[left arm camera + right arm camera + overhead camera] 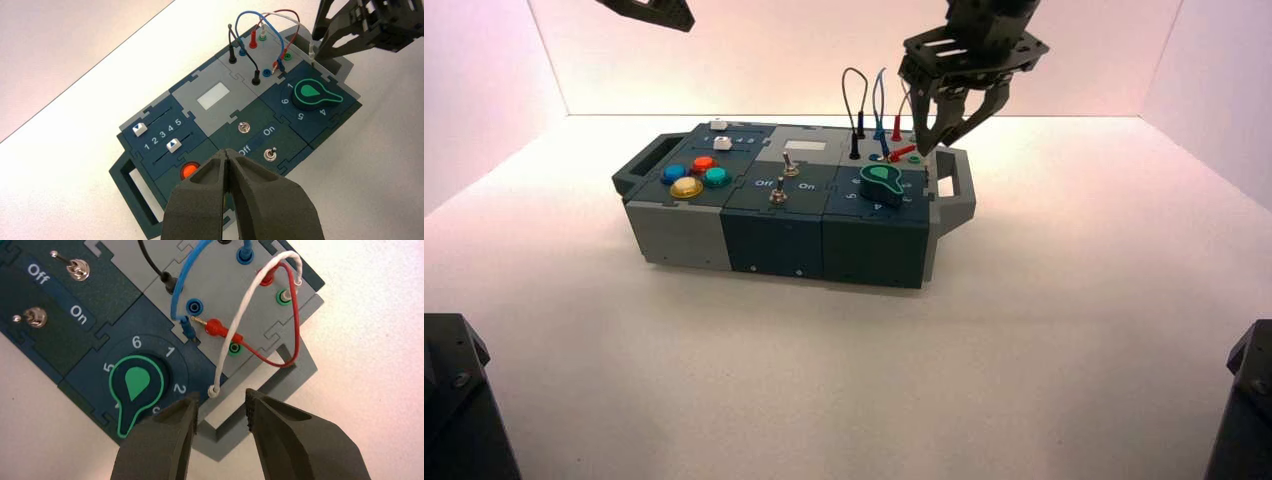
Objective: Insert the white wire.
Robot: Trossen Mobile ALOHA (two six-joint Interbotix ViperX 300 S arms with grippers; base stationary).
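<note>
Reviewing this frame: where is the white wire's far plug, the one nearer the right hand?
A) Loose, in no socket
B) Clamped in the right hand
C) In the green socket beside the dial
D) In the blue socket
A: the white wire's plug hangs free between the right hand's open fingers and the green dial, in no socket.

High view behind arms; wrist views share box (779, 200).
</note>
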